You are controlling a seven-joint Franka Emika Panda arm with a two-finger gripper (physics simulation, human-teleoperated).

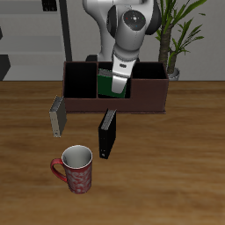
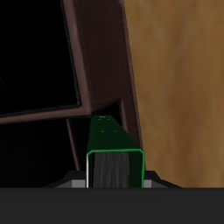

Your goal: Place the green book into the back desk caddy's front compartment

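The wooden table (image 1: 176, 158) fills the scene, and on it, well back toward the robot's base, sits the back desk caddy (image 1: 141, 101), that long dark reddish-brown box with black inner walls; everything else gets placed from it. Right over the caddy's divided middle hangs the white arm (image 1: 127, 26), reaching down from behind, and at its tip the gripper (image 1: 117, 85) is clamped on the green book (image 1: 107, 83), which stands upright with its lower part down inside the caddy's middle section, a bright green patch showing above the front wall. From the outside camera I cannot tell exactly which cell it is in; the front compartment itself is hidden behind the caddy's wall there. The wrist camera gives a closer look: the green book (image 2: 115, 144) runs straight away from the fingers, its pale page edges framed in green, and it lies along a reddish-brown caddy wall (image 2: 105, 61), with a black cavity on one side and bare table wood on the other. Just in front of the caddy, toward the table's front edge, the black book (image 1: 107, 134) stands upright, apart from the box. Beside the caddy's end, also a little forward of it, the grey book (image 1: 57, 115) stands on its own. Farther forward from the caddy than both books, the red patterned mug (image 1: 76, 167) sits upright, handle out to the side.
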